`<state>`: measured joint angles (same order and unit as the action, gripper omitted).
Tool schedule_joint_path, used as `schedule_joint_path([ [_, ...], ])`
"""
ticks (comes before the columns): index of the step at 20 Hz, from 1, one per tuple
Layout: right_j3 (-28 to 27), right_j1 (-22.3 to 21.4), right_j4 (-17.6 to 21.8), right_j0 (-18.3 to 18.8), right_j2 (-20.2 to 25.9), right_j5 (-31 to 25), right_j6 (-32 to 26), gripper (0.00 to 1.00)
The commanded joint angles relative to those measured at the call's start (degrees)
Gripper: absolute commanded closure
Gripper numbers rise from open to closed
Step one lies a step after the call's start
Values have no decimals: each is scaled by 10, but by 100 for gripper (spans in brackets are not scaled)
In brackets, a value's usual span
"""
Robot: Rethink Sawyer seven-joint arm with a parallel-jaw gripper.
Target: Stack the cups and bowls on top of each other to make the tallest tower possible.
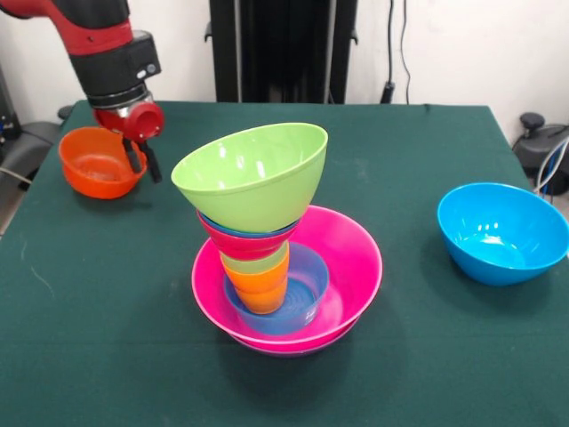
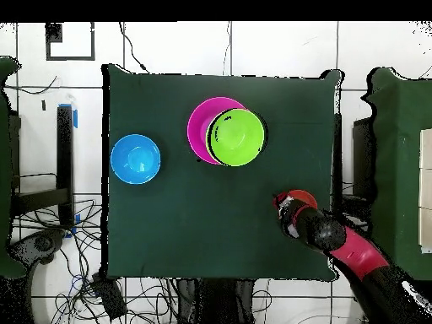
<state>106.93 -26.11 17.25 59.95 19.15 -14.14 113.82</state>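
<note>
The tower stands mid-table: a wide pink bowl (image 1: 356, 258) (image 2: 201, 125) nests in a purple bowl (image 1: 286, 348), of which only the bottom rim shows. Inside sits a small light-blue bowl (image 1: 307, 289). From it rise an orange cup (image 1: 259, 292), a light green cup (image 1: 258, 263), a red bowl (image 1: 240, 244) and a dark-blue bowl (image 1: 233, 226). A lime green bowl (image 1: 253, 173) (image 2: 236, 136) on top tilts toward me. My gripper (image 1: 142, 161) (image 2: 283, 203) is open, its fingers on either side of the right rim of a small orange bowl (image 1: 96, 164) (image 2: 304, 199) on the table.
A large sky-blue bowl (image 1: 502, 231) (image 2: 135, 159) stands alone on the green cloth (image 1: 107, 294), well apart from the tower on the side opposite the gripper. The orange bowl is close to the table's edge.
</note>
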Motion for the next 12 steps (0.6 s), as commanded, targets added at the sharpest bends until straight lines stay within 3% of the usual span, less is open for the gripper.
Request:
schedule_joint_path([
  [1,-26,53,3,-28,8,39,50,0],
  [5,-32,53,12,-27,4,42,41,0],
  [6,-31,54,16,-25,5,52,41,100],
  [10,-25,44,27,-20,10,62,32,100],
  [12,-22,34,19,-19,12,36,25,100],
])
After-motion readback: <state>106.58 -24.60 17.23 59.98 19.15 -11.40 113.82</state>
